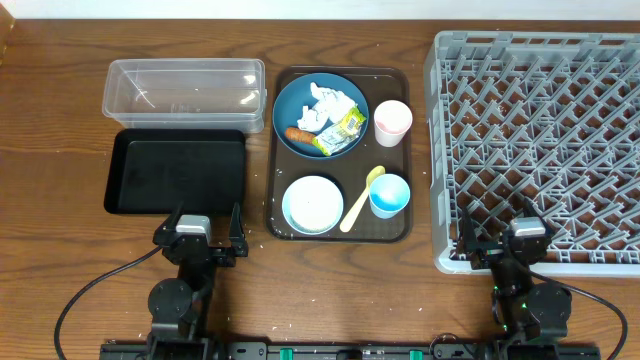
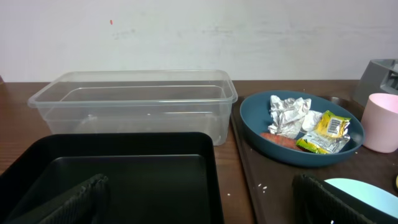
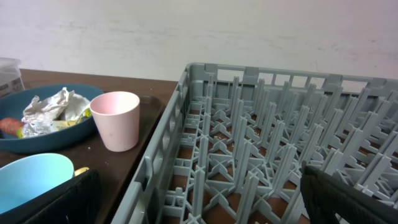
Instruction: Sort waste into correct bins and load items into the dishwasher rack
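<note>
A blue plate (image 1: 320,113) on the brown tray holds crumpled white tissue (image 1: 322,104), a yellow-green wrapper (image 1: 343,130) and an orange sausage piece (image 1: 298,134); all show in the left wrist view (image 2: 292,118). On the tray too: a white bowl (image 1: 312,204), a pink cup (image 1: 392,122), a light blue cup (image 1: 389,195), a yellow spoon (image 1: 361,197). The clear tub (image 1: 186,90) and black tray (image 1: 178,172) lie left. The grey rack (image 1: 540,150) lies right. My left gripper (image 1: 199,232) is open at the black tray's near edge. My right gripper (image 1: 503,242) is open at the rack's near-left corner.
The brown serving tray (image 1: 278,150) sits between the bins and the rack. Loose white rice grains (image 1: 262,222) lie on the table by the tray's near-left corner. Black cables run along the near edge by both arm bases.
</note>
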You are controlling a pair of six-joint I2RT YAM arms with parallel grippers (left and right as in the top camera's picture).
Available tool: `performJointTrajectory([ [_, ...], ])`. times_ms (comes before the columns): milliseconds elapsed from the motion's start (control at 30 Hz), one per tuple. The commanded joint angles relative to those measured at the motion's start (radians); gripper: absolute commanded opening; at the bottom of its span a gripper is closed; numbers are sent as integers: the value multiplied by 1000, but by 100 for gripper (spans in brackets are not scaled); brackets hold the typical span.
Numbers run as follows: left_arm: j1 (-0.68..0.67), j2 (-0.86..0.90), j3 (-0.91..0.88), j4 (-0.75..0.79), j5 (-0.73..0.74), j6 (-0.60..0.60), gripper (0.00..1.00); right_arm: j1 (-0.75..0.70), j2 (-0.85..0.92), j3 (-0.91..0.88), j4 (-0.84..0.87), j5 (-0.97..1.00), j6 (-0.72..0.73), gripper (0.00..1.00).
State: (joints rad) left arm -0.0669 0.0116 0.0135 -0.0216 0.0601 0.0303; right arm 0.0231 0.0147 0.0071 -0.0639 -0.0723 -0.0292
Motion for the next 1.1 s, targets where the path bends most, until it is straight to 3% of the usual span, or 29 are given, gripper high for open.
performJointTrajectory([
  [0, 5, -8, -10, -45, 3, 0, 96, 6, -3, -2, -3, -7, 17, 99],
  [1067, 5, -8, -10, -31, 2, 0, 96, 6, -3, -2, 44, 11, 11, 99],
])
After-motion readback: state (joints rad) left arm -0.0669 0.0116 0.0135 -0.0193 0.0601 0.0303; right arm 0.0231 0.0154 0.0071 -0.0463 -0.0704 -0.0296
